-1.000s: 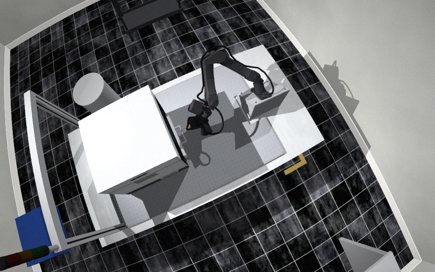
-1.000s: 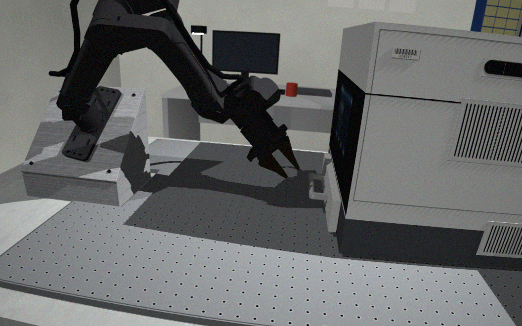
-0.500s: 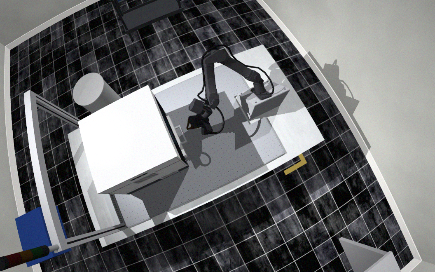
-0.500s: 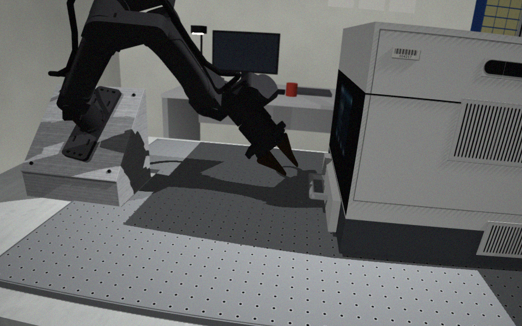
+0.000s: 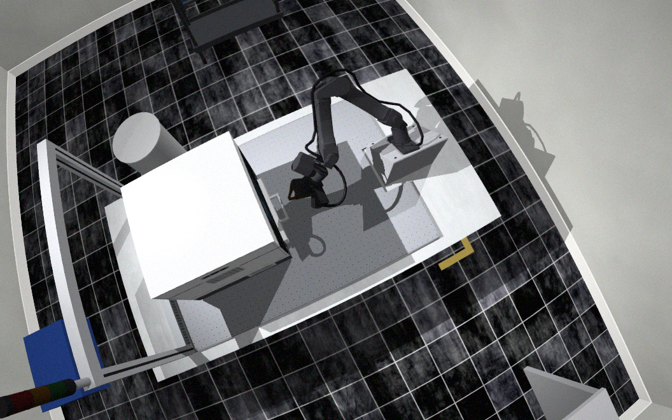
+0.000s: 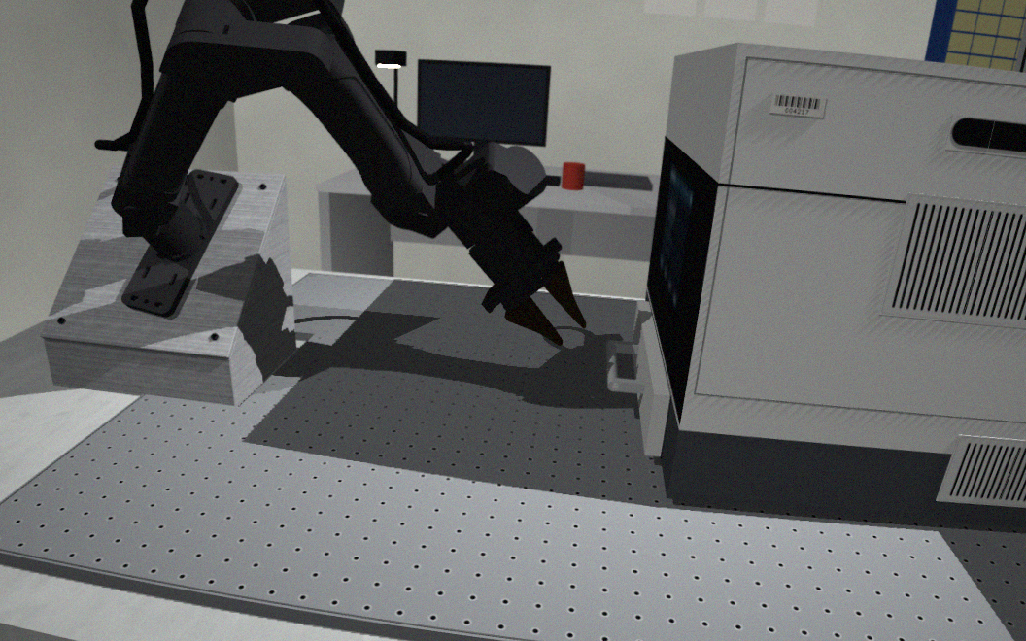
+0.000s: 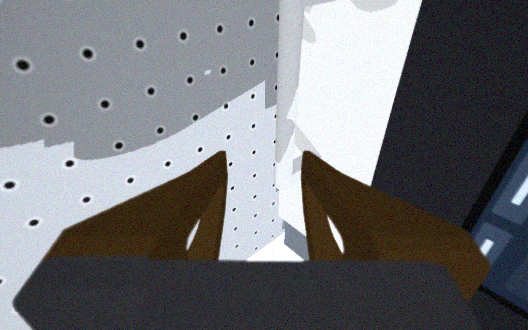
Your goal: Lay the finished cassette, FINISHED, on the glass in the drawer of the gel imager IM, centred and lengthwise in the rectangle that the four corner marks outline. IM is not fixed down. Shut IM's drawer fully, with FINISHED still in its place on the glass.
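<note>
The gel imager IM is a big white box with a dark front face. Its drawer front with a small handle stands close against that face, and no glass shows. FINISHED is not in view. My gripper hangs tilted down just in front of the handle and a little above the board, not touching it. In the wrist view the brown fingers stand partly apart with nothing between them, beside the white drawer front.
The arm's wedge-shaped base mount stands on the perforated board at the left. A grey cylinder and a frame rail lie behind IM. A desk with a monitor and a red cup is in the background.
</note>
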